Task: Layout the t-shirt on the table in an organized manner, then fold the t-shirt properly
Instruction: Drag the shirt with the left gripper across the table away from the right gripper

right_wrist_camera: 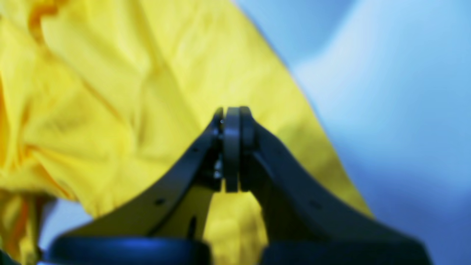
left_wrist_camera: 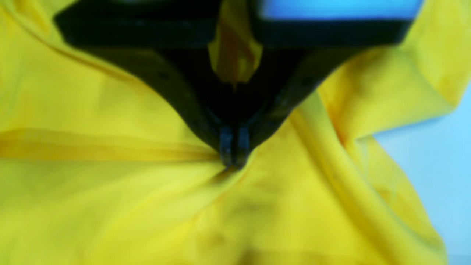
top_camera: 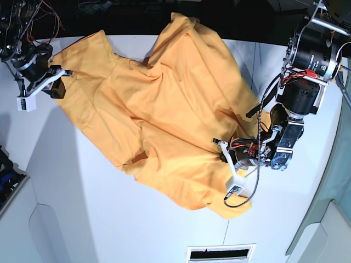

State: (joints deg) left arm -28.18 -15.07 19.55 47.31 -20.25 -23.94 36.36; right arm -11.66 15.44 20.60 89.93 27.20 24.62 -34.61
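Observation:
The orange-yellow t-shirt [top_camera: 164,109] lies crumpled and askew across the white table [top_camera: 109,219], with folds running through its middle. My left gripper [top_camera: 241,159] is at the shirt's lower right part. In the left wrist view it [left_wrist_camera: 233,151] is shut on a pinch of t-shirt [left_wrist_camera: 110,202], with creases running out from the tips. My right gripper [top_camera: 56,89] is at the shirt's left edge. In the right wrist view it [right_wrist_camera: 232,114] is shut, with the t-shirt [right_wrist_camera: 110,92] behind the tips. No cloth is caught there.
A dark vent slot [top_camera: 219,253] sits at the table's front edge. A grey-green panel [top_camera: 334,203] borders the right side. The left arm's cables [top_camera: 263,115] hang over the shirt's right edge. Bare table [right_wrist_camera: 386,110] shows to the right of the cloth in the right wrist view.

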